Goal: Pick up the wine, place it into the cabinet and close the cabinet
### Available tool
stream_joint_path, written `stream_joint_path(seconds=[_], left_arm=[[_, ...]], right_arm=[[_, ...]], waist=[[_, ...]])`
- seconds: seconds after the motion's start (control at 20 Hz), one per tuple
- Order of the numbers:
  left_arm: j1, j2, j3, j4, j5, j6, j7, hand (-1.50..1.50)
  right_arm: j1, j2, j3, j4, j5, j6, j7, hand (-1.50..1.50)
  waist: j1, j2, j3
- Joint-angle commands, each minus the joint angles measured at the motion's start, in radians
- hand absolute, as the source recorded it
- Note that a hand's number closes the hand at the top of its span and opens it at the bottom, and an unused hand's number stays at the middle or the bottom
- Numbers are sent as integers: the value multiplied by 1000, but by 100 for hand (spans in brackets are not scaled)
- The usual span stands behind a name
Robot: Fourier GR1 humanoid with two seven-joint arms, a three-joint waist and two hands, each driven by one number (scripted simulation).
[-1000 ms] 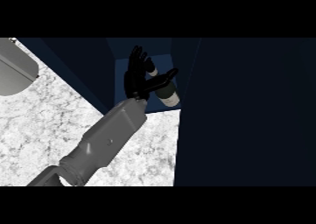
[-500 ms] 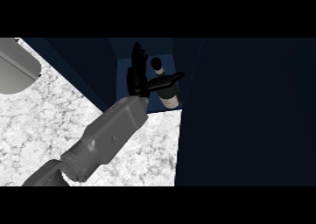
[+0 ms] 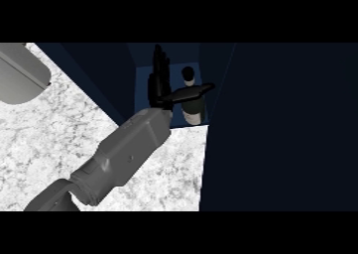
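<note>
You had the dark blue cabinet (image 3: 284, 124) filling the right of the view, its open compartment at the upper middle. The marbled counter (image 3: 35, 149) lay to the cabinet's left, with a grey rounded object (image 3: 13, 74) at its far left corner. Your left forearm (image 3: 126, 154) crossed the counter up into the compartment. There your left hand (image 3: 161, 87) stood with fingers straight, pointing deeper in, and the thumb (image 3: 195, 92) stretched sideways across the wine (image 3: 194, 111), not curled round it. The wine sat inside the compartment, just right of the fingers. It stood roughly upright, the capped neck pointing up.
</note>
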Motion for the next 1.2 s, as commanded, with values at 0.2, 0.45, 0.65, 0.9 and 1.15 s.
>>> stream_joint_path(seconds=[0.2, 0.45, 0.65, 0.9, 1.15], left_arm=[[14, 0, -35, -77, 35, -6, -36, -150], [70, 0, -83, -152, 52, -17, -60, -150], [90, 0, -134, -216, 57, 22, -84, -150], [120, 0, -132, -159, 24, -43, -97, -150], [211, 0, -173, -308, 4, 54, -182, -150]], right_arm=[[-10, -9, -46, 9, -27, -4, 3, -150], [68, 25, 82, -19, 63, -60, -28, -150], [0, -33, -95, -4, -73, -8, 25, -150], [29, 12, 23, 6, 55, -35, 0, -150], [-12, -13, -38, -50, -6, -53, 83, -150]], waist=[[28, -7, 0], [42, -13, 0], [51, -15, 1], [71, -18, 0], [77, -21, 0]])
